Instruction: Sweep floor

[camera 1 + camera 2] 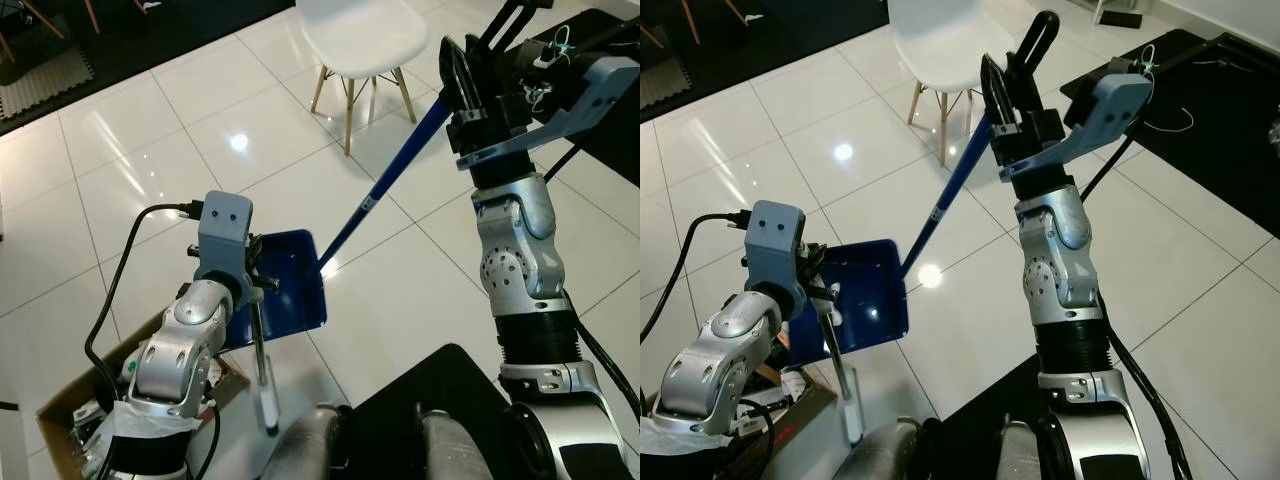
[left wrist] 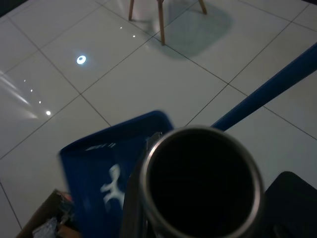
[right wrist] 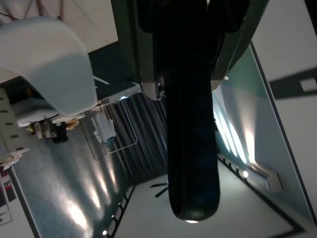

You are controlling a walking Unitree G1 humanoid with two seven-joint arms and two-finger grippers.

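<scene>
A blue dustpan (image 1: 290, 285) rests low over the white tile floor (image 1: 150, 160) in front of me, open side facing left. The broom's silver handle tube (image 1: 262, 360) slants back toward my legs, and my left gripper (image 1: 258, 282) is shut on that tube just behind the pan. In the left wrist view the tube's open end (image 2: 200, 183) looms close, with the pan (image 2: 99, 163) beyond it. My right gripper (image 1: 472, 80), raised high on the right, is shut on the blue dustpan handle (image 1: 385, 185), which slopes down to the pan's right edge. The broom's head is at the low end of the silver tube, on the near side of the pan.
A white chair with wooden legs (image 1: 362, 40) stands straight ahead beyond the dustpan. A cardboard box of rubbish (image 1: 75, 415) sits by my left side. Black mats lie at the far right (image 1: 615, 150) and just before my legs (image 1: 440, 375). Open tiles stretch to the left.
</scene>
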